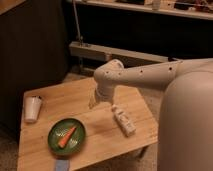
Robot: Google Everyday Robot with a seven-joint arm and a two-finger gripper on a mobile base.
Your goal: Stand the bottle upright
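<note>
Bottle [123, 120] first: it lies flat on its side in the right part of the wooden table [102, 139], small, white and oblong. One end points toward the near right edge and the other back toward the middle of the table. Nothing touches it.

At the near edge, left of centre, a small blue object [61, 165] shows only in part. Just behind it sits a round green plate [50, 138] with an orange carrot [66, 136] lying slantwise across it. The plate is well left of the bottle, with bare wood between them.

A little farther in, the claw [93, 103] hangs over the middle of the table, pointing down and to the left. It is just beyond the far end of the bottle and apart from it. Its fingers stand spread, with nothing between them. The white arm [145, 75] carrying it reaches in from the right, where the robot's pale body [192, 125] fills that side.

A white tapered cup [33, 108] is at the left edge; whether it stands or lies I cannot tell.

Beyond the table, a pale metal beam [117, 53] runs along a dark wall, with a shelf [150, 8] above it.
</note>
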